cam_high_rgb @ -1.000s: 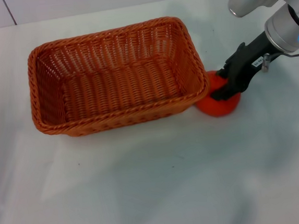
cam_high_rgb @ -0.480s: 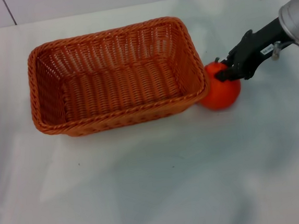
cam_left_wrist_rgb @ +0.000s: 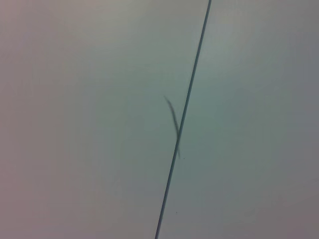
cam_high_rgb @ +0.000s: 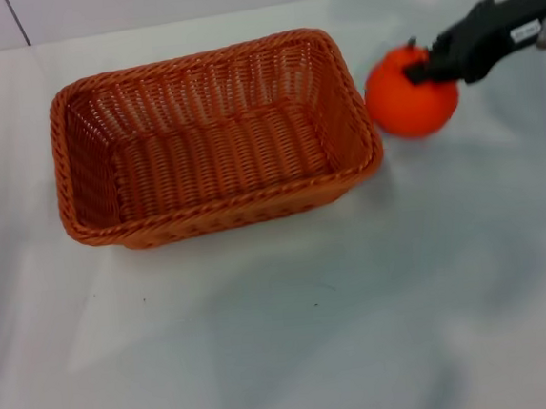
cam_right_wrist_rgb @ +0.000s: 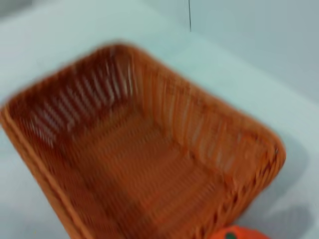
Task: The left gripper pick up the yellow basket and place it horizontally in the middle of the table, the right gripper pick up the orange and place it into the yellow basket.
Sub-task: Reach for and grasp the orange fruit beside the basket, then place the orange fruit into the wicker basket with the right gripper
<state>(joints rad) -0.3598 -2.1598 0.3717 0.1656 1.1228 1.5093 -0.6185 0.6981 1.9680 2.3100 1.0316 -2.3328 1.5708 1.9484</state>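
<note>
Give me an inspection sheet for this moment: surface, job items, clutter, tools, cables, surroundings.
Surface: white table, faintly glossy, with soft shadows.
Brown basket: brown basket sits upright on the table, long side across the head view; nothing inside it.
Orange: orange is to the right of the basket rim, outside it, gripped at its top.
Clutter: nothing seen.
Right tool: right gripper is closed on the orange's top, reaching in from the right edge of the head view.
Left tool: not in view; its wrist camera shows only a pale surface with a dark seam line.
Cables: nothing seen.
Surroundings: pale wall panels with dark seams behind the table.
</note>
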